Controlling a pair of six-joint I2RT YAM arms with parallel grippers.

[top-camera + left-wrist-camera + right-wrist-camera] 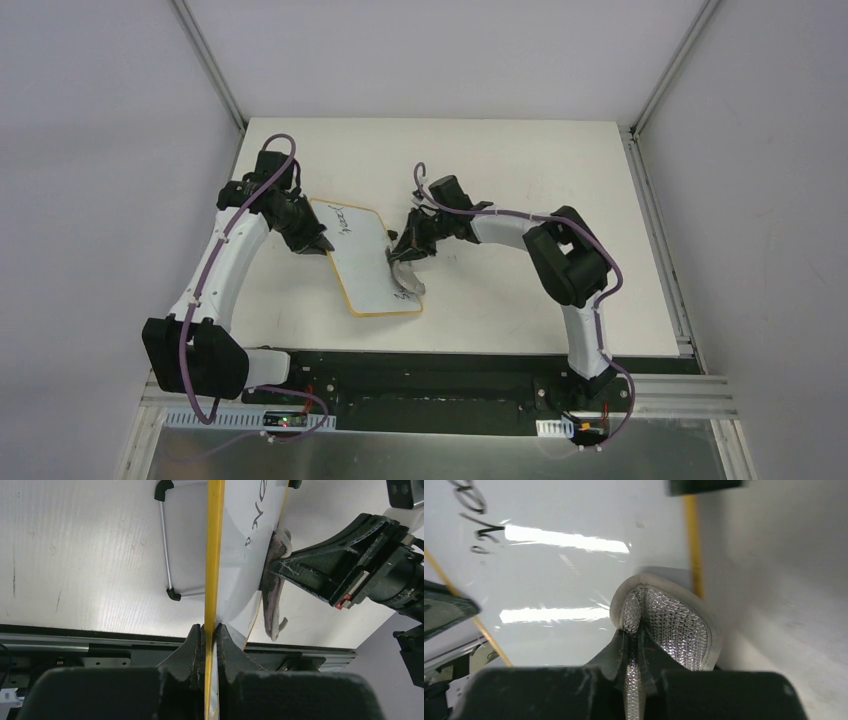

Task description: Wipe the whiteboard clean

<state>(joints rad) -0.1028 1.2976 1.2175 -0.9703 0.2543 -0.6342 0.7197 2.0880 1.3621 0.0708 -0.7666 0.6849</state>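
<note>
The whiteboard (375, 265) sits on the white table (500, 170) between the two arms, its long sides running from the far left towards the near right. Whether it lies flat or has one edge raised cannot be told from above.

The left gripper (318, 243) is clenched on the board's far left edge. In the left wrist view its two fingers pinch the thin tan rim (214, 555) from both sides, with the left gripper (210, 630) seeing the board edge-on. A thin wire bracket (167, 545) with black end caps shows just beside the rim, on the side away from the writing face.

The right gripper (403, 255) is clamped on a grey pad (408, 285). The right wrist view shows the jaws of the right gripper (633, 640) closed on the pad (674, 625), whose mesh face curls up between them. The pad touches the board near its right rim, and part of it hangs past the edge towards the table. From the left wrist the pad (274, 605) is pressed against the white face.

Black handwriting (347, 222) remains at the far end of the board. A few looped letters (257, 510) show, but they cannot be read. The rest of the white face (549, 575) is glossy, with bright light streaks across it
</note>
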